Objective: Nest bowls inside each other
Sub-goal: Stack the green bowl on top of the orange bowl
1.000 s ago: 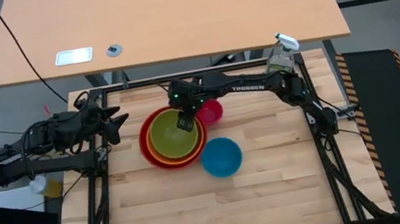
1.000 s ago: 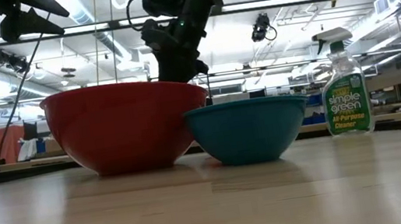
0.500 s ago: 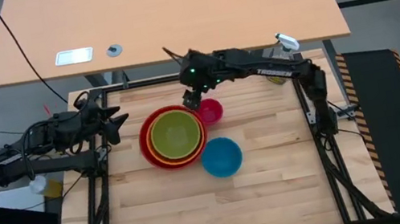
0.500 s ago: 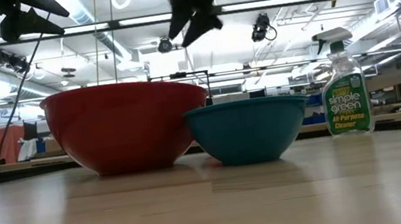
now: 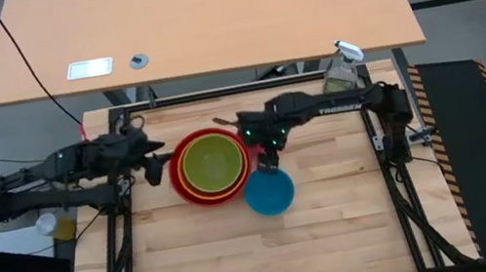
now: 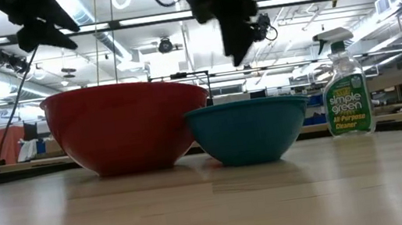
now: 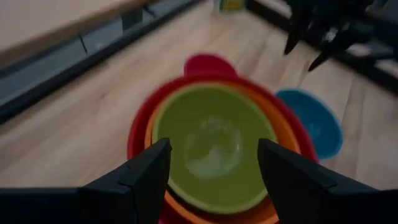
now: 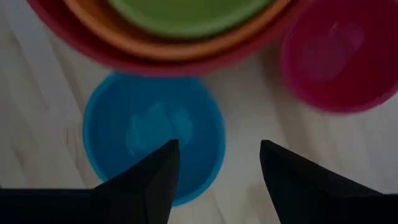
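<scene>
The red bowl [image 5: 177, 179] stands on the table with the orange bowl [image 7: 281, 132] inside it and the lime green bowl [image 5: 213, 161] inside that. The blue bowl [image 5: 271, 194] rests on its base close to the stack's near right side. The pink bowl [image 8: 339, 56] sits at the stack's far right, hidden under my right arm in the high view. My right gripper [image 8: 217, 168] hangs open, pointing down above the blue bowl's far rim. My left gripper [image 7: 214, 162] is open, to the left of the stack and above it, aimed at the green bowl.
A clear spray bottle [image 5: 342, 68] stands at the table's far right corner. Black frame rails [image 5: 404, 208] run along the table's left, right and far sides. Bare wood lies in front of the bowls toward the near edge [image 5: 266, 271].
My right gripper has risen out of the green bowl, swung toward the far edge, then come toward the near right, over the blue bowl. My left gripper has moved right, toward the stack, tipping down a little. The bowls have stayed put.
</scene>
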Controlling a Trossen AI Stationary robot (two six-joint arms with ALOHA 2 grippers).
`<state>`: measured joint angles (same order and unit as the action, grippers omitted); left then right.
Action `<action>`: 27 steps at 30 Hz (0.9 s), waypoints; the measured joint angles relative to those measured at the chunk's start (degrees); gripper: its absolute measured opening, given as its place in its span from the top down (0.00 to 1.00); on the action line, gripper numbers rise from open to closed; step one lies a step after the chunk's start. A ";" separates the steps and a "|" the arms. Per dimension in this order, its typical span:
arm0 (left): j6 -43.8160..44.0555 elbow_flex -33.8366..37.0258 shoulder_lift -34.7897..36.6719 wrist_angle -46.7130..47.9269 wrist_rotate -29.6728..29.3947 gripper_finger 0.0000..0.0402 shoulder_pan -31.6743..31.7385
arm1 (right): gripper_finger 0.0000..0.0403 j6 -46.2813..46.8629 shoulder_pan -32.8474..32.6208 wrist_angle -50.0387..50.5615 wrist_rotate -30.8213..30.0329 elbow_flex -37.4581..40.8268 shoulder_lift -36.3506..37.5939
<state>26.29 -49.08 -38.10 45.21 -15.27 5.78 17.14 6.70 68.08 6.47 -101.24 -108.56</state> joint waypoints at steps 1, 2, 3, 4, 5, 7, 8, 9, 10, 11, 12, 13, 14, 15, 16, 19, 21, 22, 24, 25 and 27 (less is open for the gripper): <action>-0.04 0.02 -0.68 0.02 0.50 0.39 0.00 | 0.43 0.80 -0.26 -2.20 0.62 3.02 1.08; -0.06 0.02 -1.37 -0.18 1.23 0.39 0.00 | 0.43 1.66 -0.47 -4.90 1.08 6.07 2.06; -0.09 0.02 -2.10 -0.41 1.59 0.39 0.00 | 0.43 2.66 -0.62 -7.65 1.28 9.23 2.99; -0.12 0.02 -2.82 -0.64 2.09 0.39 0.01 | 0.43 3.62 -0.64 -9.76 1.25 11.96 3.80; -0.22 0.02 -3.57 -0.65 2.56 0.39 0.02 | 0.43 4.04 -0.64 -11.59 1.17 14.45 4.56; -0.68 0.02 -4.82 -0.63 2.68 0.39 0.00 | 0.43 4.15 -0.64 -15.43 1.01 18.56 5.68; -1.12 0.02 -5.16 -0.63 2.69 0.39 0.02 | 0.43 4.14 -0.63 -17.19 0.92 20.24 6.04; -1.43 0.01 -5.43 -0.73 2.67 0.39 0.02 | 0.43 4.10 -0.64 -18.34 0.86 21.70 6.13; -1.50 0.00 -5.50 -0.93 2.67 0.39 0.02 | 0.43 4.03 -0.68 -19.56 0.87 23.01 6.11; -1.51 0.00 -5.52 -0.93 2.65 0.39 0.02 | 0.43 3.97 -0.92 -20.73 0.87 24.16 5.92; -1.51 0.00 -5.52 -0.92 2.65 0.39 0.02 | 0.43 3.97 -1.22 -21.57 0.86 25.01 5.62; -1.50 0.00 -5.43 -1.05 2.65 0.39 0.02 | 0.43 3.87 -1.55 -22.13 0.83 25.75 5.51; -1.49 0.00 -5.38 -1.08 2.62 0.39 0.02 | 0.43 3.71 -2.03 -22.49 0.35 26.37 5.47; -1.47 0.00 -5.33 -1.04 2.58 0.39 0.02 | 0.43 3.72 -2.42 -22.92 -0.60 26.88 5.37; -1.47 0.00 -5.26 -1.03 2.57 0.39 0.02 | 0.43 3.80 -2.70 -23.17 -1.54 27.04 5.30; -1.12 0.00 -5.17 -0.90 2.55 0.39 0.02 | 0.43 4.06 -2.93 -21.64 -2.28 26.02 5.51; -0.64 0.00 -5.19 -0.81 2.54 0.39 0.02 | 0.43 5.06 -2.76 -19.74 -2.77 22.88 6.12; -0.34 0.00 -5.19 -0.80 2.54 0.39 0.02 | 0.43 5.68 -2.66 -18.70 -3.39 20.82 6.36; -0.10 0.00 -4.95 -1.02 2.54 0.39 0.02 | 0.43 6.07 -2.43 -18.74 -4.42 16.70 6.43; -0.10 0.00 -4.89 -1.45 2.54 0.39 0.01 | 0.43 5.49 -2.41 -20.40 -5.00 14.81 6.30; -0.14 0.00 -4.09 -3.47 2.49 0.39 -0.42 | 0.43 3.48 -2.24 -25.05 -5.48 11.41 5.46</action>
<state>26.15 -49.08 -42.19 41.74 -12.78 5.36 20.62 4.47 43.03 0.99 -89.83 -103.10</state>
